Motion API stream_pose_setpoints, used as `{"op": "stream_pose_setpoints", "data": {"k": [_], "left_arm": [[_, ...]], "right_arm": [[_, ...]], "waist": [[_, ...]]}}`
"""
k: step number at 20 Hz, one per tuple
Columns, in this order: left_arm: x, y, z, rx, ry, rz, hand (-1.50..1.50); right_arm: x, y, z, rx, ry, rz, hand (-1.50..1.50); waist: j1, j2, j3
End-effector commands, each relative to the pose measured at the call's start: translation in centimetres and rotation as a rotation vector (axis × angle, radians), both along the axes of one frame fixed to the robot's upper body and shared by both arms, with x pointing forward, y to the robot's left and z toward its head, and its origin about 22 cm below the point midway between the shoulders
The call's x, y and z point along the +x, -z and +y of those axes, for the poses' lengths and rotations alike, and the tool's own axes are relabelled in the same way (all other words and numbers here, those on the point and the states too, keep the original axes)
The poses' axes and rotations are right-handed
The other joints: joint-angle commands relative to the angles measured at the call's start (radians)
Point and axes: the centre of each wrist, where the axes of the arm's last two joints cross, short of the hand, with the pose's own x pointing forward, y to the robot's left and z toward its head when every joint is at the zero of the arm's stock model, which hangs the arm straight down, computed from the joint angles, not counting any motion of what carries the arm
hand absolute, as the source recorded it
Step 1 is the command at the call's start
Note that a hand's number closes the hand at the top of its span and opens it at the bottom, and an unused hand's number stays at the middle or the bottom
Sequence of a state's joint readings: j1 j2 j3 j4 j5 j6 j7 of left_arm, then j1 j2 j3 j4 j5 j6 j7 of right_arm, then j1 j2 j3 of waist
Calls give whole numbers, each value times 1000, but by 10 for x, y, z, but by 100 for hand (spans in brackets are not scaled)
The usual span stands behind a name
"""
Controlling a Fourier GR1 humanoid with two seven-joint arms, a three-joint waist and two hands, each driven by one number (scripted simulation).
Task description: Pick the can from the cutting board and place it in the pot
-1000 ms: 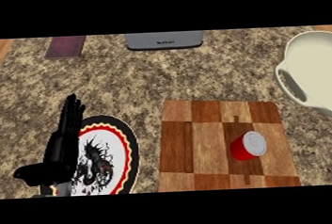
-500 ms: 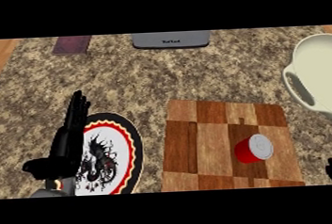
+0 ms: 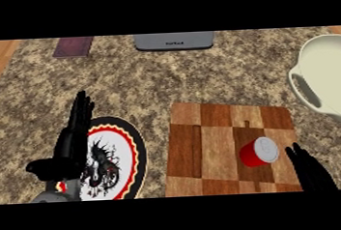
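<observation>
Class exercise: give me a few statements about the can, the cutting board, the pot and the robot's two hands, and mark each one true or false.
1. The red can stands on the cutting board. True.
2. The right hand is curled round the can. False: it is open, beside the can.
3. The left hand is over the plate. True.
4. The can is inside the white pot. False: the pot sits apart at the right edge.

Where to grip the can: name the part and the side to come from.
Grip the can round its red side wall, coming from its right, where the right hand already is. It stands upright on the board, sides free, so the fingers can likely wrap it.
</observation>
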State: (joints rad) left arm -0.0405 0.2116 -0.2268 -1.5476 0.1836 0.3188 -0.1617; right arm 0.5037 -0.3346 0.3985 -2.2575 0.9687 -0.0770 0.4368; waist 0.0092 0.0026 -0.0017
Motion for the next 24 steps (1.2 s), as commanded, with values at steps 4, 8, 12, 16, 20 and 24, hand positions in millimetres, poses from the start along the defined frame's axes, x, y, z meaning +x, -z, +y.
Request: {"op": "stream_pose_setpoints", "data": {"k": [4, 8, 12, 16, 20, 24], "left_arm": [[0, -1, 7, 1, -20, 17, 0], [5, 1, -5, 3, -22, -7, 0], [3, -9, 12, 3, -9, 7, 0], [-2, 3, -5, 11, -26, 25, 0], [-21, 5, -1, 16, -22, 0, 0], [0, 8, 8, 12, -21, 17, 0]], "right_arm": [[26, 8, 25, -19, -11, 21, -150], [50, 26, 15, -23, -4, 22, -150], [52, 36, 9, -51, -1, 39, -150], [61, 40, 30, -53, 3, 48, -150], [66, 46, 23, -44, -23, 46, -150], [63, 57, 16, -123, -42, -130, 150]], "waist": [[-11, -3, 2], [-10, -3, 2], [-10, -3, 2], [-10, -3, 2], [-8, -3, 2], [-12, -3, 2]]}}
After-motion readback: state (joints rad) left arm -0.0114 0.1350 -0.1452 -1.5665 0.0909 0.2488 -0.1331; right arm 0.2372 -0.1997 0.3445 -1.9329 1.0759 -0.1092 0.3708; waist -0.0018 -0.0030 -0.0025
